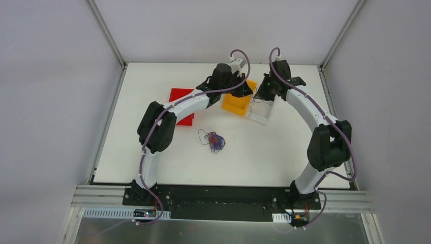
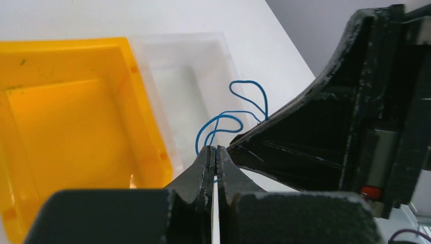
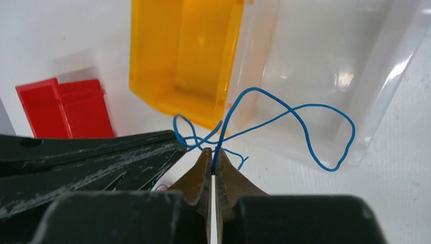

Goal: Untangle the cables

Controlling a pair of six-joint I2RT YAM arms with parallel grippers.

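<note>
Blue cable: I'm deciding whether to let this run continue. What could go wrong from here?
Both the left claw and right claw pinch the blue cable tip to tip, so they may collide. The cable crosses itself beside them; pulling could tighten a knot. Its loops overhang the clear bin rim, so it may drop outside.

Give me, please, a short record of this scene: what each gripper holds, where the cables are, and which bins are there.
left gripper: shut on the blue cable
right gripper: shut on the same blue cable
blue cable: loose loops, above the clear bin
other cables: tangle of cables lying on the table, untouched
bins: red bin, yellow bin, clear bin; yellow and clear side by side
</note>
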